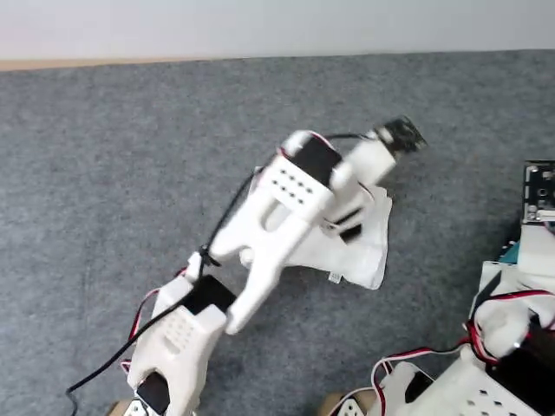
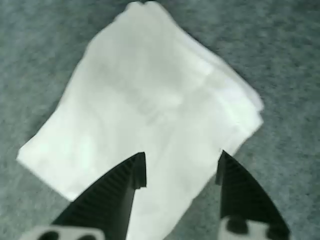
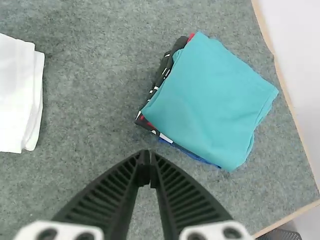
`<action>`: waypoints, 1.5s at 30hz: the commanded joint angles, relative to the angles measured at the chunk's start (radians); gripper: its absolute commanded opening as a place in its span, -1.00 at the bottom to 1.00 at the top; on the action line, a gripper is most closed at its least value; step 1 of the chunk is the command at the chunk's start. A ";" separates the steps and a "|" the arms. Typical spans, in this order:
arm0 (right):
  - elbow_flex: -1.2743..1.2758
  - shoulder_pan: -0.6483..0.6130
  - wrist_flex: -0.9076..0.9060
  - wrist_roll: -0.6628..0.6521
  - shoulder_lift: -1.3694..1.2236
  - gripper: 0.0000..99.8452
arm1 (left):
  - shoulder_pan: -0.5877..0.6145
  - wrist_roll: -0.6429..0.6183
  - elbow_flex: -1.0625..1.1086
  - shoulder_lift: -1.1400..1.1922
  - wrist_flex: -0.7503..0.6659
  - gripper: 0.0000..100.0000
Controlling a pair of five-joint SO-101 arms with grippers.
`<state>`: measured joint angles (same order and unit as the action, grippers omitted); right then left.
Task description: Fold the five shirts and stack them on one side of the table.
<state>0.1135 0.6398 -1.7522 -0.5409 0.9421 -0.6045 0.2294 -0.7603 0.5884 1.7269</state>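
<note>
Left arm [image 1: 260, 234] nearest the lens, running from the lower left of the high view up toward frame centre. Left gripper [image 2: 181, 160] hangs over the white shirt [image 2: 150, 100]; jaws apart, nothing between them, tips well above the cloth near one edge.

White shirt [image 1: 368, 251] lies at frame centre on the grey table cover [image 1: 104, 156], partly under the arm. Looks folded already: a compact rough rectangle, layered edges showing along one side, a small tag sticking out at the lower edge.

Stack of folded shirts [image 3: 210, 100] sits at the right edge of the high view, where a teal sliver [image 1: 510, 253] shows, well apart from the white one. Teal shirt on top, dark patterned and blue layers under it; exact count not readable.

Right arm [image 1: 486, 364] in the lower right corner. Right gripper [image 3: 150, 155] hangs above bare cover near the stack, fingers pressed together, holding nothing.

Judgement: folding looks done; step in hand is picking up the white shirt for stacking. Next move calls for a grip through all layers so the fold holds, then a carry rightward onto the teal shirt.
</note>
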 commanded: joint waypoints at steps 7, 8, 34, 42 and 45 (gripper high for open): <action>-0.006 0.008 -0.010 -0.006 0.004 -0.98 | 0.218 0.011 -0.008 0.083 -0.114 -0.96; -0.006 0.008 -0.012 -0.006 0.004 -0.98 | 0.230 0.020 -0.008 0.097 -0.118 -0.97; -0.006 0.010 -0.018 -0.009 0.005 -0.98 | 0.259 0.021 -0.222 0.348 -0.075 -0.99; -0.006 0.008 -0.018 -0.009 0.005 -0.98 | 0.382 0.025 -0.222 0.413 -0.057 -0.99; -0.006 0.008 -0.018 -0.009 0.005 -0.98 | 0.430 0.028 -0.223 0.413 -0.037 -0.99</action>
<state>0.1135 0.6398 -1.7522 -0.5409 0.9421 -0.2240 0.2447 -0.9490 1.0150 1.6671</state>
